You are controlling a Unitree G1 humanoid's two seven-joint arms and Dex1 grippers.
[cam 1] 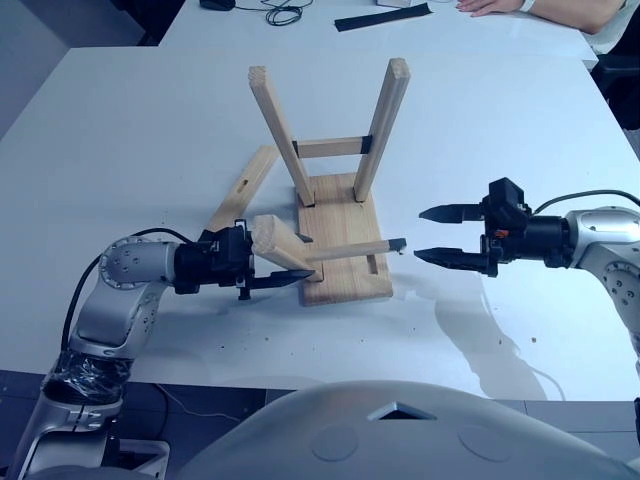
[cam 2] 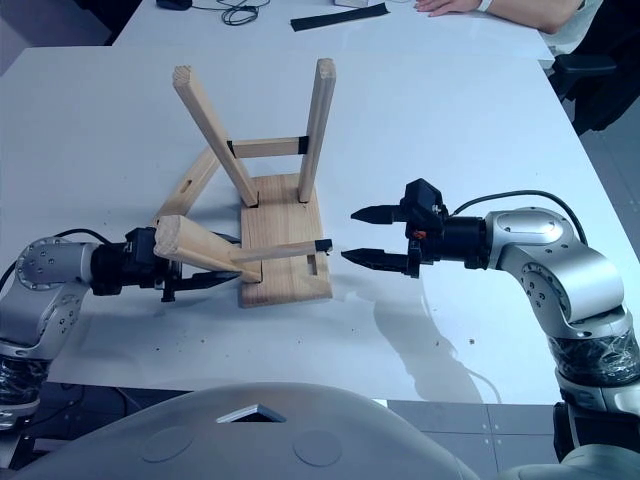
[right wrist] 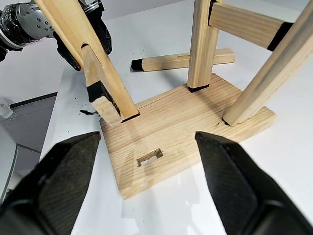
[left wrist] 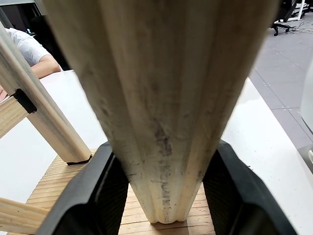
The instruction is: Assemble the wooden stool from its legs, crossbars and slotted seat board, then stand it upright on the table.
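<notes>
The slotted seat board lies flat on the white table. Two legs stand in its far slots, tied by a crossbar. My left gripper is shut on a third leg, tilted, with its end at the board's near left slot. That leg's crossbar sticks out to the right above the board. Just beyond the crossbar's black tip, my right gripper hangs open, holding nothing. One near slot is empty. A loose leg lies left of the board.
At the table's far edge lie a black strip and cables, and a person's arm rests there. Bare table spreads left, right and in front of the board.
</notes>
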